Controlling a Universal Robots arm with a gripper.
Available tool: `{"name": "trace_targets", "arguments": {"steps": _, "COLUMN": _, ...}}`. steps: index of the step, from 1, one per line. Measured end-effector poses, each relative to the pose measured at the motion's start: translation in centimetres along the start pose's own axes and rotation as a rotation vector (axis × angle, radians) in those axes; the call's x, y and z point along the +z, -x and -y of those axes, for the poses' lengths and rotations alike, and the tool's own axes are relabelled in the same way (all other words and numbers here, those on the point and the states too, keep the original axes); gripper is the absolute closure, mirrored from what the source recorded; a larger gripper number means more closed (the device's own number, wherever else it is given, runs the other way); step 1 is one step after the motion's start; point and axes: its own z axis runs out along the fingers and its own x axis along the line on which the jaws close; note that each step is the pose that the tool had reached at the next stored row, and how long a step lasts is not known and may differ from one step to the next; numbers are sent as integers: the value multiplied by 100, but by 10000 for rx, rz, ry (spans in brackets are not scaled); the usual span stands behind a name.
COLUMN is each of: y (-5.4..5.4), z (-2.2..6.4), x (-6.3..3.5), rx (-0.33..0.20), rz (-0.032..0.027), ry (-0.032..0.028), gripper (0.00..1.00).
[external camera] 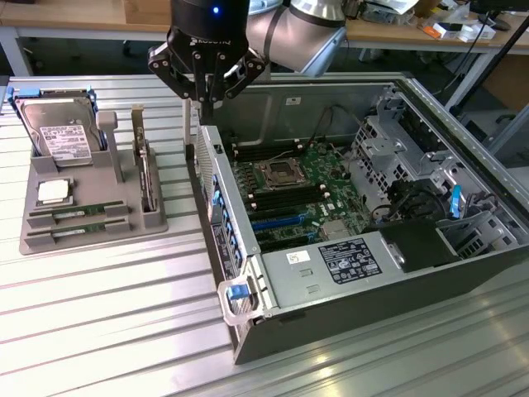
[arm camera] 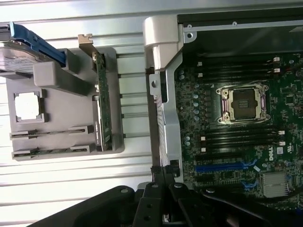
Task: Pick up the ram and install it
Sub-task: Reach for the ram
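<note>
The fingers (external camera: 207, 93), clenched empty, hover above one wall of the computer case (external camera: 273, 107); the ram (external camera: 81, 212) lies unpicked in the tray (external camera: 91, 186), at their eight o'clock.

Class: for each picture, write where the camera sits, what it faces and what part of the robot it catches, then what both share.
Exterior view: off the arm, raised, angled down over the tray and open computer case; arm and gripper at top.
Wrist view: on the wrist, looking down past the gripper onto tray and motherboard.
Shared: tray, processor socket, hard drive.
</note>
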Motion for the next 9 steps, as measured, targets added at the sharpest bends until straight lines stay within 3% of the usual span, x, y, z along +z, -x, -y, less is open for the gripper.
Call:
{"name": "trace_targets", "arguments": {"steps": 6, "y": -86, "z": 6, "x": -3, "rx": 0, "rz": 0, "ry": 0, "gripper": 89}}
{"name": "trace_targets", "arguments": {"steps": 9, "y": -193, "z": 15, "x": -5, "rx": 0, "rz": 0, "ry": 0, "gripper": 89}}
